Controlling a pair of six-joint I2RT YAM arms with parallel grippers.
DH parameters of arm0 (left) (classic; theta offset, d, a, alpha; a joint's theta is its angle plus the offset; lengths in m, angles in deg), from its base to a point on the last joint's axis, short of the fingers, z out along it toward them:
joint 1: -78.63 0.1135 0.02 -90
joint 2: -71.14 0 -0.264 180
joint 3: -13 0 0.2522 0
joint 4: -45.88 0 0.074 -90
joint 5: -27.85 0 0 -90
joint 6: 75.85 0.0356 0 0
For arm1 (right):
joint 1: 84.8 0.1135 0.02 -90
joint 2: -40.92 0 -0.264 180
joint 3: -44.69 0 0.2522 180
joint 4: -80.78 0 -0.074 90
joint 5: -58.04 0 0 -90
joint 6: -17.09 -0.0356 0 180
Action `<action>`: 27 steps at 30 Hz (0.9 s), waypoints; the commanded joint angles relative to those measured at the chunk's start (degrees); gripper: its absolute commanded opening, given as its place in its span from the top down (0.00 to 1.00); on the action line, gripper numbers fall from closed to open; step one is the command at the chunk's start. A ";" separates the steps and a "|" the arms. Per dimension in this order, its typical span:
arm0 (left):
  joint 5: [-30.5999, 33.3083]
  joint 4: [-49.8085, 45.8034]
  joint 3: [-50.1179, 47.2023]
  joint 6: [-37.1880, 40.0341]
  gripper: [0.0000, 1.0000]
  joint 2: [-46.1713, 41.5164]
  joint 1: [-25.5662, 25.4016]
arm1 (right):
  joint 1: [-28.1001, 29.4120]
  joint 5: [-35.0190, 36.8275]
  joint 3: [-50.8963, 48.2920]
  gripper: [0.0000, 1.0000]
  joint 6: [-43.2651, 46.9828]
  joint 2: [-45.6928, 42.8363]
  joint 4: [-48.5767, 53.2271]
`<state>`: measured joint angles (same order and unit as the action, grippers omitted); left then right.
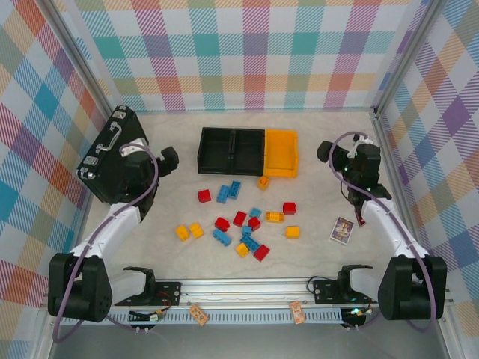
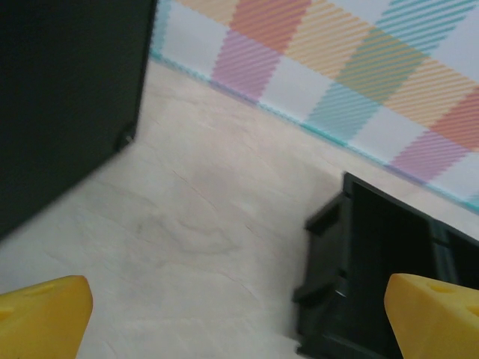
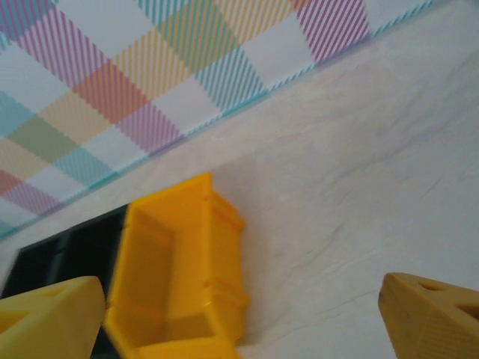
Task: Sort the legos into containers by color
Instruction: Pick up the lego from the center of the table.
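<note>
Sorting looks unstarted: your left tool (image 2: 238, 303) and right tool (image 3: 239, 307) stand apart, empty, so lower one onto a red lego (image 1: 203, 196).

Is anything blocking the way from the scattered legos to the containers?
Nothing visible does. The legos lie on bare table just in front of the containers; the briefcase sits far left and the card far right, both off that path.

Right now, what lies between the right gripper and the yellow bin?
Nothing: bare table separates the right gripper from the yellow bin, as top and right wrist views show.
</note>
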<state>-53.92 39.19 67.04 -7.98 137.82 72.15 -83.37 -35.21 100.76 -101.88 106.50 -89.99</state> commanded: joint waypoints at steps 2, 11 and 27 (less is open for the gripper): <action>-13.31 -13.72 2.81 -5.18 0.14 -2.07 0.68 | -0.05 -10.37 0.83 0.12 -7.37 -2.03 9.79; -24.64 -25.85 2.75 -5.76 0.36 -4.09 -4.69 | 4.89 -7.93 8.47 0.31 -1.00 1.19 35.96; -17.48 -21.31 -1.95 -12.58 0.39 -0.32 -25.44 | 22.86 3.85 15.72 0.32 -3.27 17.04 44.13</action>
<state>-72.98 15.74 65.72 -18.49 137.05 48.54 -62.04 -33.85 114.16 -104.04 121.69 -48.31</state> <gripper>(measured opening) 0.615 0.681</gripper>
